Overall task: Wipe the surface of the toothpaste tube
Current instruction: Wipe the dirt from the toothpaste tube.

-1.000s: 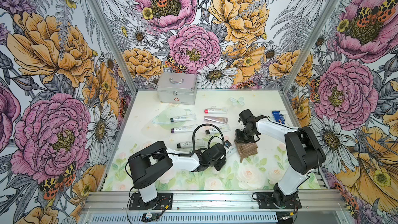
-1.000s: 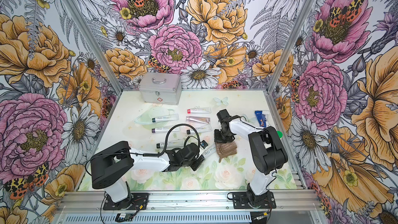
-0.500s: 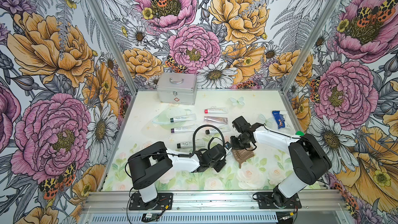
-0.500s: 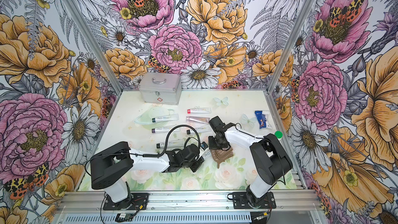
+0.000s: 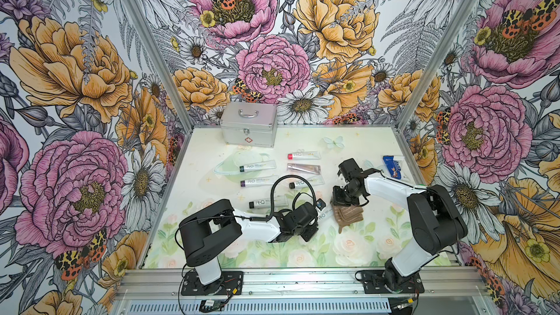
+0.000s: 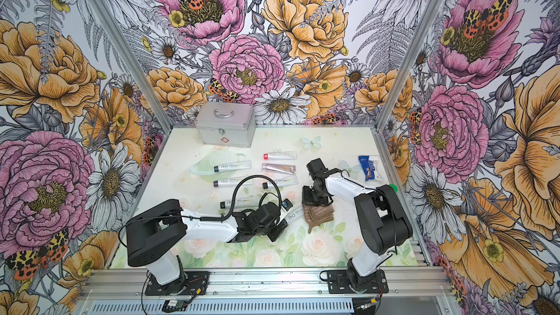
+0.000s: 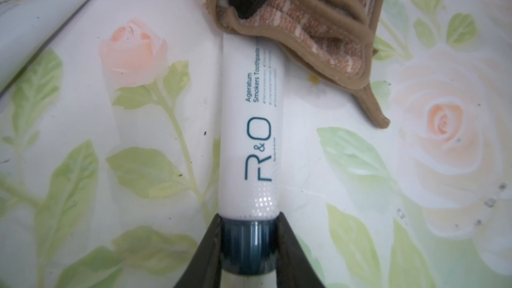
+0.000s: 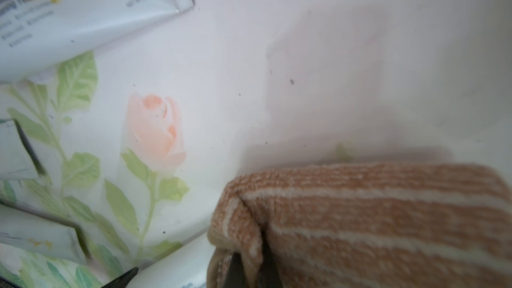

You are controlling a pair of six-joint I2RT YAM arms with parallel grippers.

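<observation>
Left gripper [image 7: 249,223] grips tube [image 7: 250,134], right gripper [image 8: 250,270] pinches cloth [image 7: 318,23] covering its end near spares [image 5: 268,203]

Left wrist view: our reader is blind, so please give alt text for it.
A white toothpaste tube, its dark blue cap clamped by the left gripper, stretches across a rose-printed table. A brown striped cloth, pinched by the right gripper, covers its other end.

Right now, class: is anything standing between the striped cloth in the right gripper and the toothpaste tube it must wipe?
Nothing visible. The right gripper pinches the striped cloth, which overlaps the tail end of the R&O toothpaste tube; the left gripper clamps only its dark cap.
</observation>
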